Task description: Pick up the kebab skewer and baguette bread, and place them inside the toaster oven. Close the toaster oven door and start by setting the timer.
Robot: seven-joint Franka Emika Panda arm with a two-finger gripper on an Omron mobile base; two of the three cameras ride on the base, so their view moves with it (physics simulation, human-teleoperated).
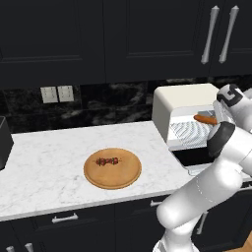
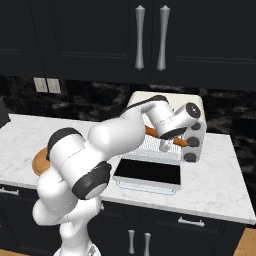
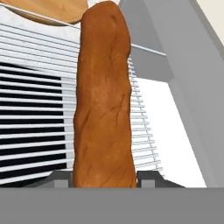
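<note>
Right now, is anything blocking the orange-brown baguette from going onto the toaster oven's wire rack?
Nothing visible. The orange-brown baguette hangs in the jaws over the bare wire rack; the dark glass door lies folded down, open.

The white arm (image 2: 100, 145) rises from its base, bends at a dark elbow joint and reaches forward and to the right, its wrist turned downward. The gripper (image 2: 167, 145) points down, and its jaws are closed on the baguette (image 3: 104, 100) (the two dark fingertips (image 3: 146, 178) sit at either side of the loaf's middle), held lengthwise beneath the hand.
</note>
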